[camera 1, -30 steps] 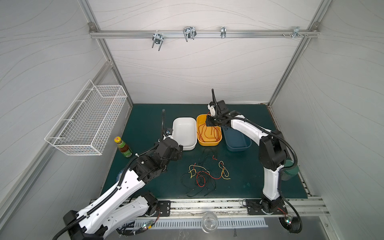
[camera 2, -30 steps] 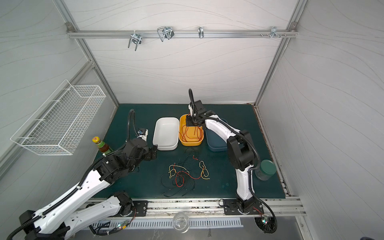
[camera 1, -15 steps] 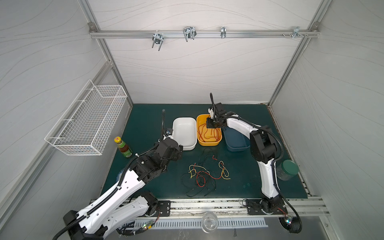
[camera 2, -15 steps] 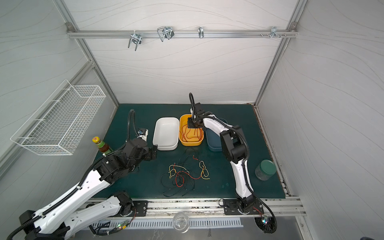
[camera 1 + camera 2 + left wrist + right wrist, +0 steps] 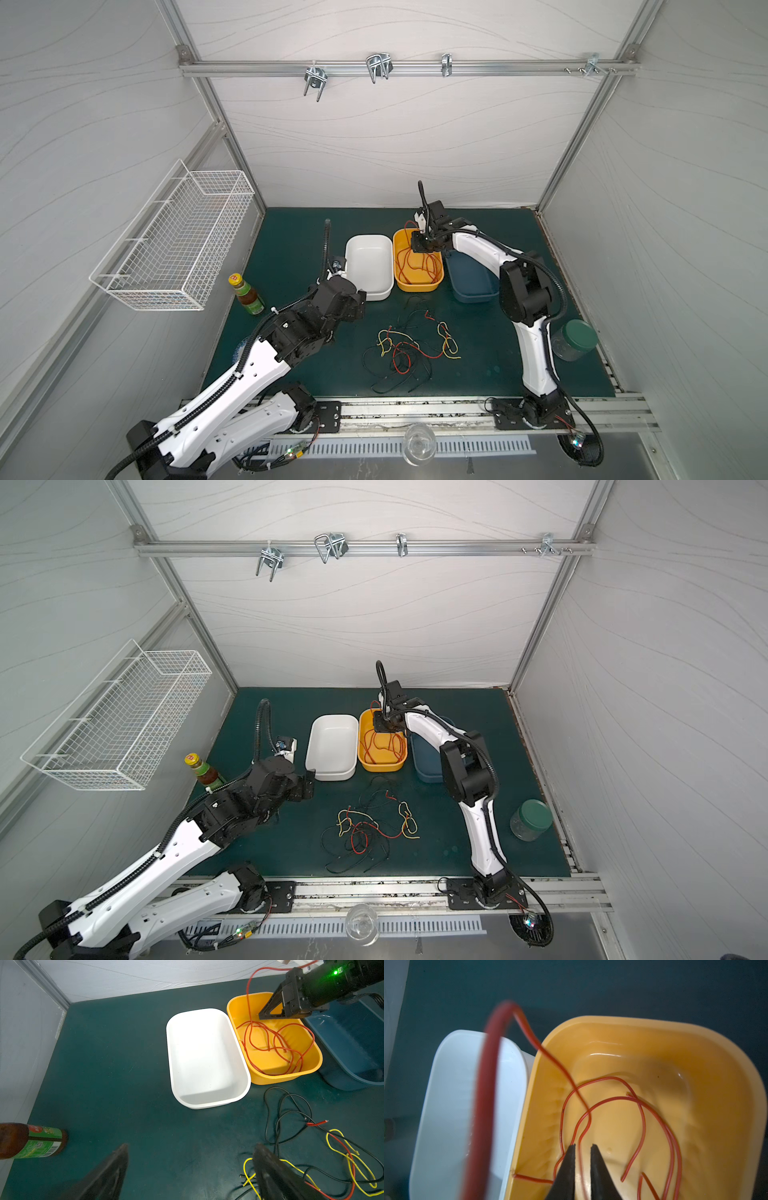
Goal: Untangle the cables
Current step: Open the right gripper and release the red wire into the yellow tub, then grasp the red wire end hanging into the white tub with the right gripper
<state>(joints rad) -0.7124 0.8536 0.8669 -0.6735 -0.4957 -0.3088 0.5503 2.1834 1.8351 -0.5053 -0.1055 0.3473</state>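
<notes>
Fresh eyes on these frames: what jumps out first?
The tangle of red, black and yellow cables on the green mat, front centre. Behind it, the right gripper points down into the yellow bin, jaws slightly apart, among loose red cables, one arching up out of the bin.

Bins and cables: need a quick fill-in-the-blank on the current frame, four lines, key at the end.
1. The yellow bin holds only ____ cables.
2. The white bin is ____.
3. The loose tangle on the mat is red, yellow and ____.
4. The gripper above the yellow bin belongs to the ____ arm.
Missing words: red; empty; black; right.
</notes>
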